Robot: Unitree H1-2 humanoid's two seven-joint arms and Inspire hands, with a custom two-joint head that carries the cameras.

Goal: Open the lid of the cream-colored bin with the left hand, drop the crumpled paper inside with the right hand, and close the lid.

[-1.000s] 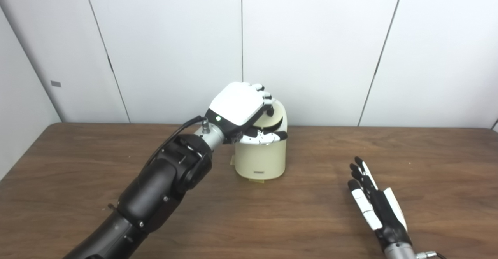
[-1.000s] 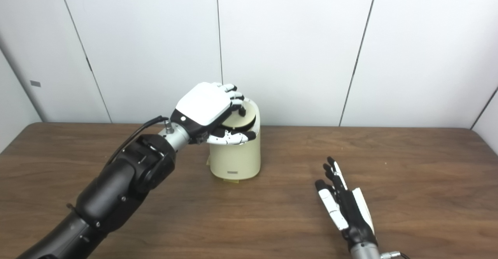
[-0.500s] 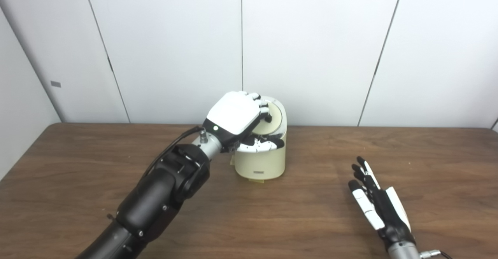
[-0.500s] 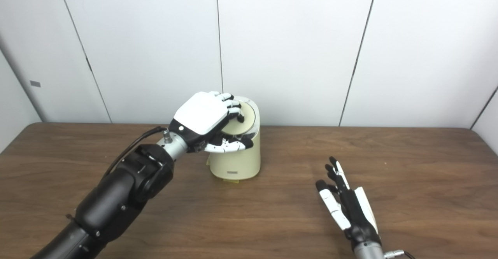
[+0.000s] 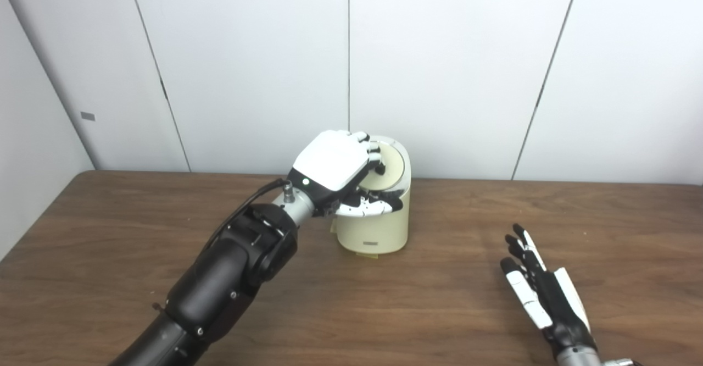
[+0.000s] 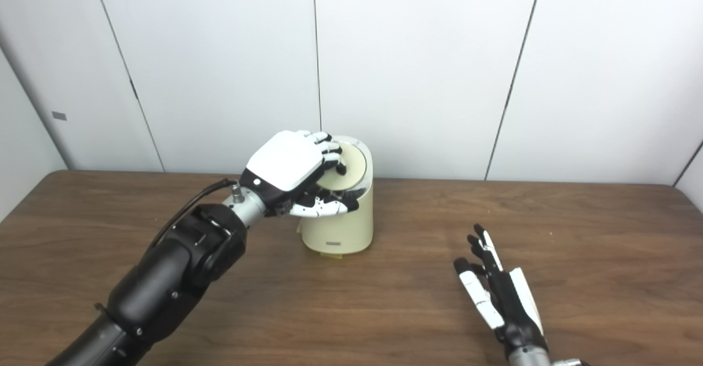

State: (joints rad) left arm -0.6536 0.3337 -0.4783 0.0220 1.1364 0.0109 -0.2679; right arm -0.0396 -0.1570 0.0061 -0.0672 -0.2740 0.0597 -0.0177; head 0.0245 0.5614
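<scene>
The cream-colored bin (image 5: pixel 374 228) stands at the back middle of the wooden table (image 5: pixel 110 234). Its round lid (image 5: pixel 392 162) lies low on the bin, tilted slightly toward me. My left hand (image 5: pixel 332 162) is on the lid, fingers curled over its top and the thumb (image 5: pixel 373 206) under its front edge. My right hand (image 5: pixel 541 294) lies open near the front right of the table, fingers straight and apart, holding nothing. No crumpled paper shows in either view, and the inside of the bin is hidden.
White wall panels (image 5: pixel 439 53) rise directly behind the bin. A small yellowish tab (image 5: pixel 365 254) sticks out under the bin's front. My left forearm (image 5: pixel 230 267) crosses the table from the lower left.
My left hand has brought the lid down from a raised, open position to nearly flat on the bin. The right hand has barely moved. The camera shifted a little.
</scene>
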